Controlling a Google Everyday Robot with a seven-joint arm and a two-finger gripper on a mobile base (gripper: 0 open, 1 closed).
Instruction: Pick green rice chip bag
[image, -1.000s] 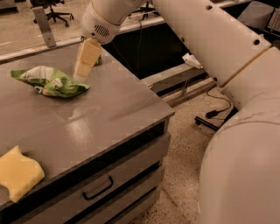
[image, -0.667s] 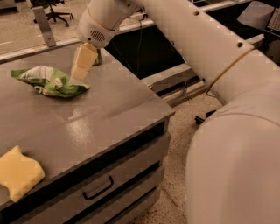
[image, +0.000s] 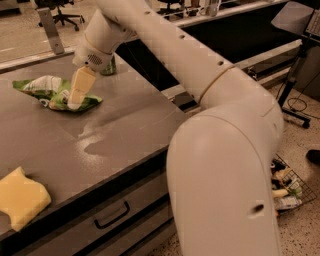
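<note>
While gripper hangs over green rice chip bag | long axis left-right | grasp: cannot tell

The tool has dropped from above the right end of the green rice chip bag and its tip now hangs over the pouch. Most of the bag lies to the tool's left in the view, with a short green corner on the other side. The arm (its pale elbow especially) has swung in behind the tool, covering the worktop's near corner.
</note>
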